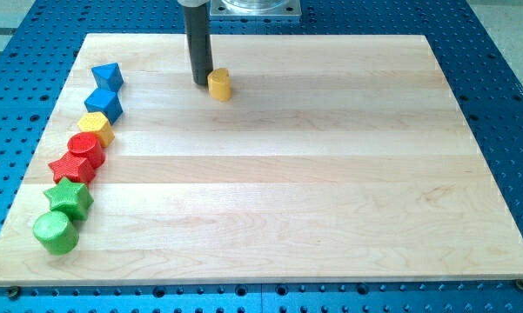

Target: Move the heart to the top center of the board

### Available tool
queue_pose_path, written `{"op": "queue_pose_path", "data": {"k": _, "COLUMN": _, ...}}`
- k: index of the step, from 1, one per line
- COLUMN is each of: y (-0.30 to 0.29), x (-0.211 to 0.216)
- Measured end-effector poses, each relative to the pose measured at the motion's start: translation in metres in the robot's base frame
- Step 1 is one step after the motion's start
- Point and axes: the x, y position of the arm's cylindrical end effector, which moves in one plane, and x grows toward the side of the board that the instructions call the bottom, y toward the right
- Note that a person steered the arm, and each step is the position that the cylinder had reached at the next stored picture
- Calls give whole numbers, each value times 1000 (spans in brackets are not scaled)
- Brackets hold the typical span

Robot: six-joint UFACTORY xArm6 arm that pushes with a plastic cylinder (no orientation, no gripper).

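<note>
A yellow heart block [219,84] sits on the wooden board [331,174] near the view's top, slightly left of centre. My tip [200,82] rests on the board just to the left of the yellow heart, touching or almost touching its left side. The dark rod rises straight up from the tip to the view's top edge.
A curved line of blocks runs down the board's left side: a blue block [108,76], a blue cube [103,104], a yellow hexagon [96,129], a red block [87,148], a red star [71,167], a green star [69,199] and a green cylinder [54,232].
</note>
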Motion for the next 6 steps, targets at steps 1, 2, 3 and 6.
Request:
{"op": "queue_pose_path", "data": {"k": 1, "y": -1, "x": -24}}
{"op": "queue_pose_path", "data": {"k": 2, "y": -1, "x": -24}}
{"op": "queue_pose_path", "data": {"k": 3, "y": -1, "x": -38}}
{"op": "queue_pose_path", "data": {"k": 6, "y": 86, "x": 42}}
